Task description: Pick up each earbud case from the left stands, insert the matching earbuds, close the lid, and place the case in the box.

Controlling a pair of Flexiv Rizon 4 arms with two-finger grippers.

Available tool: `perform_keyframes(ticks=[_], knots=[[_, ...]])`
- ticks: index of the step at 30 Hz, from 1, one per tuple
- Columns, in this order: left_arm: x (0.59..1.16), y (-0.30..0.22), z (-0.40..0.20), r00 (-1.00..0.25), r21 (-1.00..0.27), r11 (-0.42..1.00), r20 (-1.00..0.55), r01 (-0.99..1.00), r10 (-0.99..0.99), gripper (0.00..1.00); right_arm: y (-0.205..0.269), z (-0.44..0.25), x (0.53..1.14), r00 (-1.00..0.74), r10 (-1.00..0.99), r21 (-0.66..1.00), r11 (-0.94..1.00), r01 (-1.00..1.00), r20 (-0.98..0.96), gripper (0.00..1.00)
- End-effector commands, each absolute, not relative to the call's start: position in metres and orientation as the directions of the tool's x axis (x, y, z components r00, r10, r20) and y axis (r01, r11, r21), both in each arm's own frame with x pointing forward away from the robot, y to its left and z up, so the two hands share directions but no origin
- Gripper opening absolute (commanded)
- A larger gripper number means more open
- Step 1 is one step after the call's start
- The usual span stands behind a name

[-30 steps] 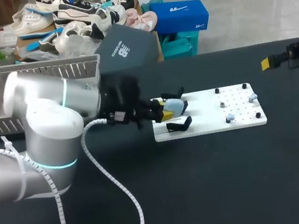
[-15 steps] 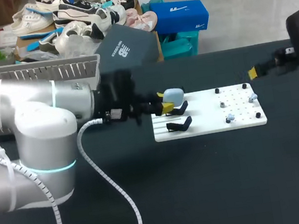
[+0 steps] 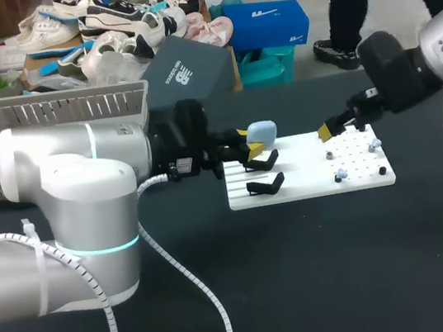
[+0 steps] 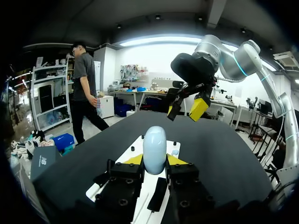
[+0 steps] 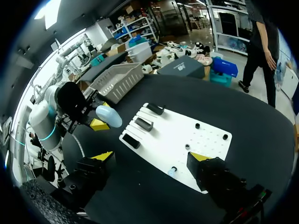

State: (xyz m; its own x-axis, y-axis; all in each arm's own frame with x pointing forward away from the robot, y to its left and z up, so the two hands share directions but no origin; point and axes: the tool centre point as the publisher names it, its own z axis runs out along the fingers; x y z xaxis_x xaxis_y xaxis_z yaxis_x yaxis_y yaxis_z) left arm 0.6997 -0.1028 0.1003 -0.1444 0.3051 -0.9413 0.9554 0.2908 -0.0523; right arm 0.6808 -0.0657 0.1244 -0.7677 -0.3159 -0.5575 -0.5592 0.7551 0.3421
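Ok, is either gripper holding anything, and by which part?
The left gripper grips the light-blue earbud case by its two sides, near the lower end. The right gripper is open and empty.

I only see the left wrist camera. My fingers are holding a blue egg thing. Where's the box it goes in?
Observer: Behind your left arm, a grey basket sits at the table's far left corner, its edge showing at the lower left of your view.
Operator: Are more cases waiting on the stands?
Observer: No. The right wrist view shows three black stands on the white board, all empty; your earbud case is the only one.
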Motion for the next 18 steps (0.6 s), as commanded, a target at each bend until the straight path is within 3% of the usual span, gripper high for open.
perform_keyframes(ticks=[1, 18], knots=[[0.698, -0.114, 0.096, -0.159, -0.061, 0.312, -0.941, 0.948, 0.299, 0.0, -0.05, 0.121, 0.691, -0.765, -0.346, 0.353, 0.733, -0.582, -0.543, 1.0], [0.699, -0.131, 0.094, -0.157, -0.055, 0.326, -0.942, 0.944, 0.296, 0.0, -0.021, 0.117, 0.695, -0.735, -0.407, 0.349, 0.687, -0.638, -0.542, 1.0]])
